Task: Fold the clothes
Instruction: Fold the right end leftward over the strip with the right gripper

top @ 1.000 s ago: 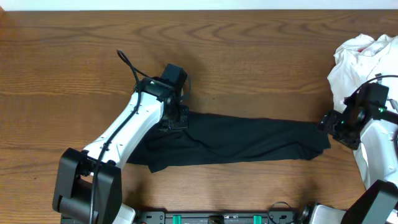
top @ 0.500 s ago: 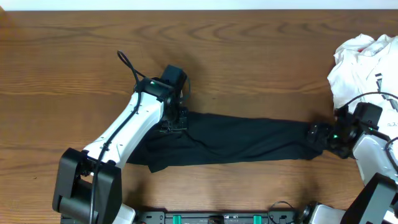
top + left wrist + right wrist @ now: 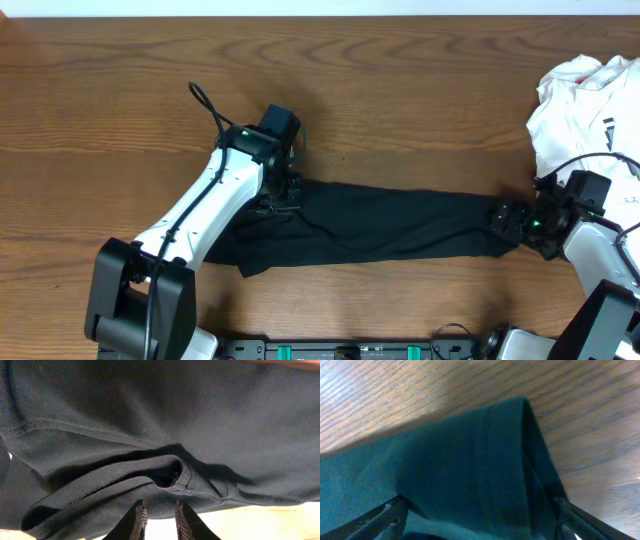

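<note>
Closest to the robot's bases, the black shirt lay on the wooden table, bunched into one long band running left to right. Its left end spread wider and came nearest the bases. Its right end tapered narrow. No logos could be made out.

The left arm reached diagonally out over the shirt's left part. The left gripper pointed down over the band, near its left end. In the left wrist view the left gripper had its jaws almost together, with a thin bright gap between them. The tips hovered well above a rolled, ribbed hem of the shirt. No cloth was pinched. A strip of table showed beside the hem.

The right gripper sat at the shirt's right end, low over the table. In the right wrist view the right gripper had its jaws spread wide, one finger at each lower corner. The folded end of the shirt lay between the fingers, not clamped, resting on the table.

Farther back on the right, a crumpled white garment lay at the table's right edge, apart from the shirt and beyond the right gripper.
</note>
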Action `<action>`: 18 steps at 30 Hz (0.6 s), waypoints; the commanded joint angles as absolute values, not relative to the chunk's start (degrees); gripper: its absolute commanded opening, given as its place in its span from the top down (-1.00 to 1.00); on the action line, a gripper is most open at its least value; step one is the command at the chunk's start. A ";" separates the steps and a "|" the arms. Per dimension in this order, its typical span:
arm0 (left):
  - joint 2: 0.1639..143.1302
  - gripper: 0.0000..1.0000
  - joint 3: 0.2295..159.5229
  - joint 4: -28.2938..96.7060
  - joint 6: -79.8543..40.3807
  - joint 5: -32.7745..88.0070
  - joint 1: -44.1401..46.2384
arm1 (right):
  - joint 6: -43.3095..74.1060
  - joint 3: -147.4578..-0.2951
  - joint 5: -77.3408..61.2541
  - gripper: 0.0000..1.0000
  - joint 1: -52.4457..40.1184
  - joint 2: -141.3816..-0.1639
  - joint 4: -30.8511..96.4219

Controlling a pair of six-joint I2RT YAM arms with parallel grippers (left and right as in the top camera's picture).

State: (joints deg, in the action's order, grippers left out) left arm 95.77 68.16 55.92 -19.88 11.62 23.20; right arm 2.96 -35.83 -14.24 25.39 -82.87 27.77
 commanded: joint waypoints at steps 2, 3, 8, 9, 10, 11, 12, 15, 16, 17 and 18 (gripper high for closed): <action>95.11 0.55 67.85 56.21 -20.18 10.94 23.22 | 4.27 -34.41 -10.31 -0.89 25.71 -83.59 27.83; 95.11 0.55 67.85 56.21 -20.21 10.94 23.22 | 4.27 -34.41 -10.31 -0.91 25.71 -83.59 27.81; 95.11 0.54 67.85 56.21 -20.18 10.94 23.22 | 4.25 -34.46 -10.68 -0.98 25.71 -83.57 27.86; 95.11 0.55 67.85 56.23 -20.21 10.94 23.22 | 4.23 -34.59 -10.92 -0.99 25.71 -83.57 27.88; 95.11 0.54 67.85 56.21 -20.18 10.94 23.22 | 4.23 -34.76 -10.94 -0.99 25.71 -83.55 28.05; 95.11 0.54 67.85 56.21 -20.18 10.94 23.22 | 4.23 -34.87 -10.94 -0.98 25.69 -83.50 28.08; 95.11 0.54 67.85 56.21 -20.18 10.94 23.22 | 4.23 -34.96 -10.96 -0.98 25.71 -83.46 28.08; 95.11 0.54 67.85 56.14 -20.18 10.94 23.22 | 4.23 -35.90 -10.90 -0.99 25.71 -83.09 29.21; 95.11 0.54 67.85 56.05 -20.18 10.94 23.22 | 4.23 -36.10 -10.55 -0.99 25.71 -82.70 29.41; 95.11 0.54 67.85 56.03 -20.18 10.94 23.22 | 4.23 -36.10 -10.28 -0.99 25.71 -82.50 29.41; 95.11 0.54 67.85 56.01 -20.18 10.94 23.22 | 4.25 -36.10 -9.21 -0.99 25.71 -82.15 29.54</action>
State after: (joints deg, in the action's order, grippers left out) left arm 95.77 68.16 55.88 -19.88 11.64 23.20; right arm 3.44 -36.18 -12.84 25.39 -82.65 28.73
